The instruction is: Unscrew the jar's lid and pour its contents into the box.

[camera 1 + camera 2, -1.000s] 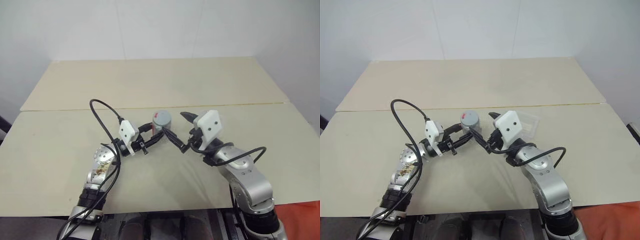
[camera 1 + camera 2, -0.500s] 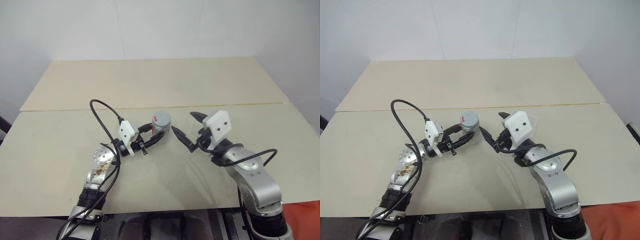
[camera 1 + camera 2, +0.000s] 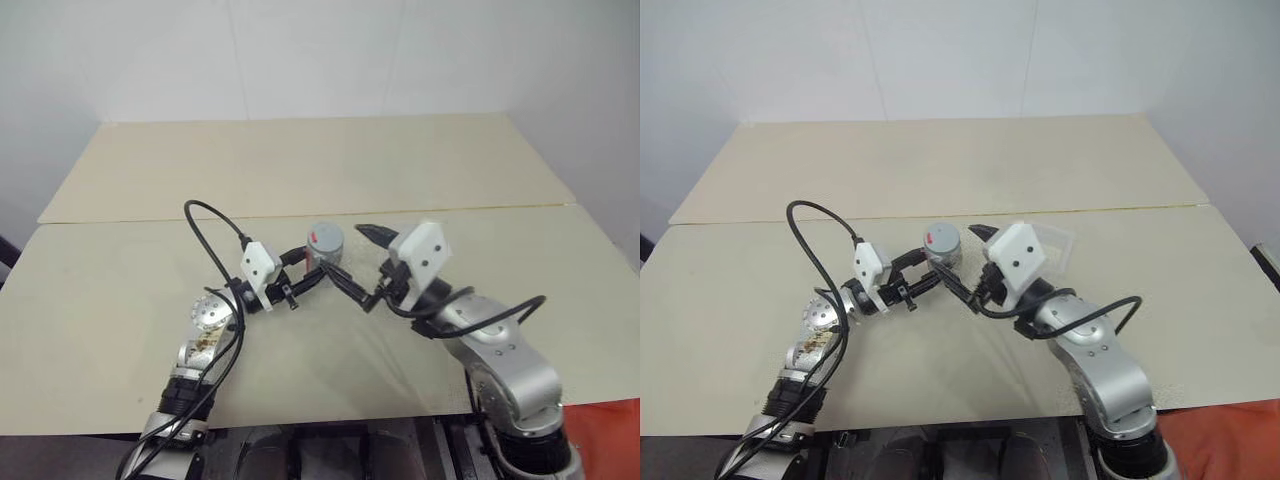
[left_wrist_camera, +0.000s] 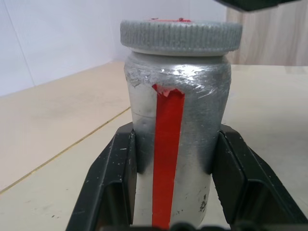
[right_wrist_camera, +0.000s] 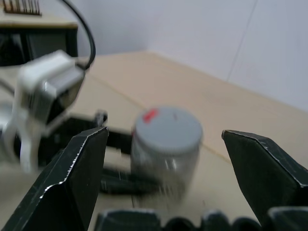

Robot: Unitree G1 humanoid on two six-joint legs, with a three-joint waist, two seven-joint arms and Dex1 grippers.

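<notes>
Clearly ribbed grey lid point(image 4: 180, 34) caps silvery cylindrical jar point(image 4: 175, 144).

Lighting: even, diffuse, fairly bright; no single source evident. Shadows: soft and faint on the table point(image 3: 120, 290), darkest close under the arms. Glare: mild sheen on the jar point(image 4: 178, 144), its crinkled silvery wrap catching highlights near the lid point(image 4: 181, 34). Focus: left wrist view crisp. Right wrist view smeared by motion blur, worst toward 9 o'clock; background soft. Head views clear, slightly hazy.
</notes>
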